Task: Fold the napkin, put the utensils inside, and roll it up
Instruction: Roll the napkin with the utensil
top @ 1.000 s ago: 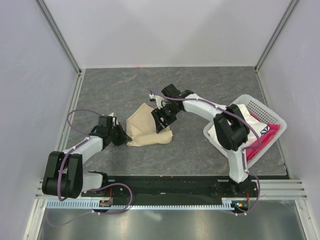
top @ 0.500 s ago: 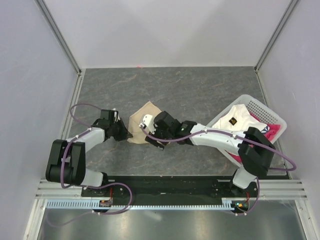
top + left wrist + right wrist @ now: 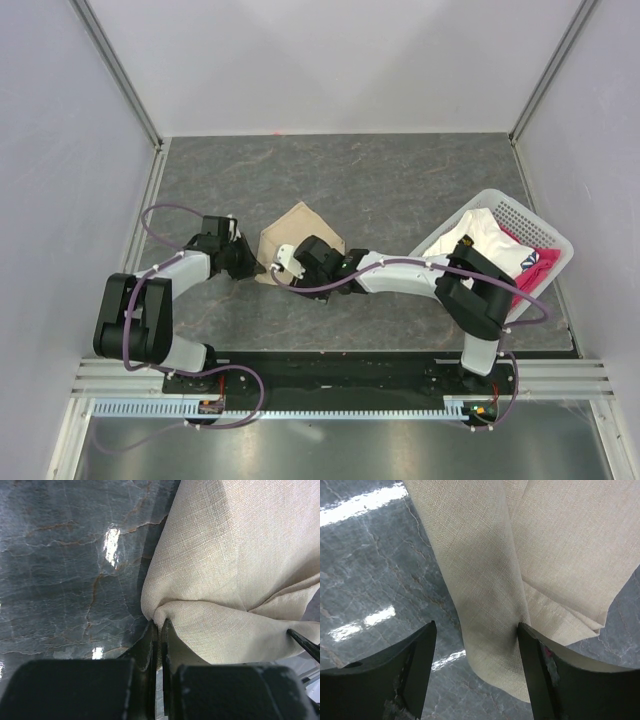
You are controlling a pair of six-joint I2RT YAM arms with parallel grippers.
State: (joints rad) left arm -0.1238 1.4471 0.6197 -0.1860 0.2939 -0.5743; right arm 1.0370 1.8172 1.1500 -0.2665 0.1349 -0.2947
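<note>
On the grey marbled table point(image 3: 420, 185) I see the napkin point(image 3: 300, 228) lying loosely folded, left of centre. My left gripper point(image 3: 158, 628) is pinched tight on its left edge. My right gripper point(image 3: 476, 630) stands spread wide, straddling a fold at its near edge.

The plain beige napkin point(image 3: 298, 228) lies loosely folded, creased, left of centre.

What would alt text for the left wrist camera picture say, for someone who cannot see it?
The left tool, shut at the bottom of the frame, pinches a folded edge of the beige napkin. The cloth spreads up and to the right over a glossy grey marbled table.
</note>
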